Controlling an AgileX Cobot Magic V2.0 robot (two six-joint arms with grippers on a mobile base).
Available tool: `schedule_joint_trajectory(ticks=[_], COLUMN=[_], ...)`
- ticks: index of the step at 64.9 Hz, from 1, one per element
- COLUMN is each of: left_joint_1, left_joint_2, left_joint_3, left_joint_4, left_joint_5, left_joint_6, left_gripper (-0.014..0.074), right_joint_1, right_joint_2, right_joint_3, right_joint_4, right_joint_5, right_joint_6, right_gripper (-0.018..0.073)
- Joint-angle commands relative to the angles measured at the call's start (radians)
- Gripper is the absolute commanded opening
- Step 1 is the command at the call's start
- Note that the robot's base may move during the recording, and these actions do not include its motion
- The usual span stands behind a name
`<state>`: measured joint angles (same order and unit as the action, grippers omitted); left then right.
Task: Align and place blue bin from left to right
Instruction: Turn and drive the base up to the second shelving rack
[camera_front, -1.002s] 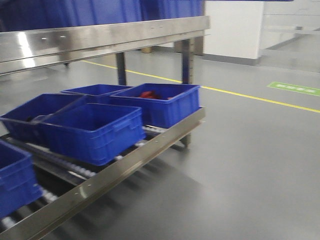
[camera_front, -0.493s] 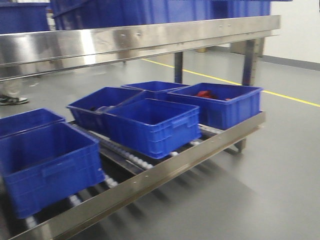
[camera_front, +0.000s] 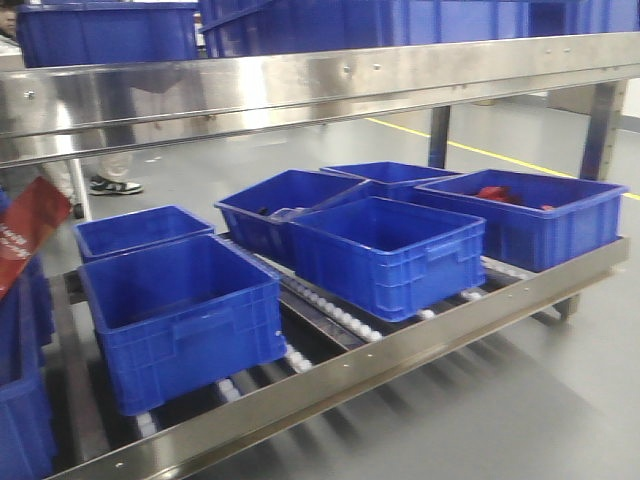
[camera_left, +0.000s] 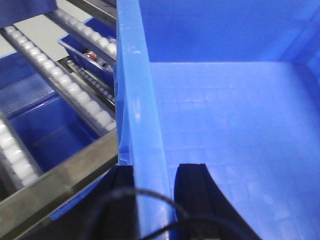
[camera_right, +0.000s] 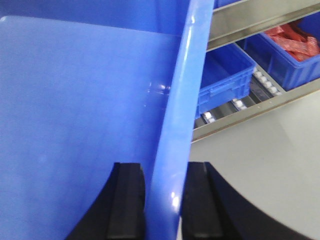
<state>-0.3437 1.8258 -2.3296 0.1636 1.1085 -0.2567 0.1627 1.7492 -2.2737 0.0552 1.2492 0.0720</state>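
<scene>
the left gripper (camera_left: 155, 169) is clamped on a side wall of the large bright-blue rectangular plastic bin (camera_left: 225, 125). one black finger (camera_left: 192, 200) is pressed to the wall's inner face and the other to its outer face, and the thick rim runs away from between them. the bin's hollow interior is spread to that gripper's right. the right gripper (camera_right: 162, 167) is closed likewise on a wall of the same bin (camera_right: 75, 100), whose interior lies to its left. left of the left gripper, white roller tracks (camera_left: 75, 85) and a stainless-steel rail (camera_left: 55, 185) are seen. right of the right gripper, a smaller blue crate (camera_right: 222, 80), a crate of red packets (camera_right: 295, 40) and grey floor (camera_right: 270, 165) are shown.
</scene>
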Motion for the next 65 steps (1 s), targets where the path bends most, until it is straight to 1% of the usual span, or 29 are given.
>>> schedule_joint_trajectory(ticks=[1, 65], left_joint_1=[0.001, 0.001], left_joint_2=[-0.026, -0.026], left_joint_3=[-0.016, -0.016], left_joint_4=[0.005, 0.005], left_joint_5=[-0.111, -0.111], left_joint_6=[0.012, 0.012], left_gripper=[-0.0111, -0.0111], right_joint_1=[0.0, 0.0], right_joint_2=[-0.016, -0.016], right_joint_3=[-0.018, -0.018], right_joint_4=[0.008, 0.008], right_joint_5=[-0.071, -0.071], right_joint_6=[-0.036, -0.036], right_gripper=[-0.0067, -0.0067])
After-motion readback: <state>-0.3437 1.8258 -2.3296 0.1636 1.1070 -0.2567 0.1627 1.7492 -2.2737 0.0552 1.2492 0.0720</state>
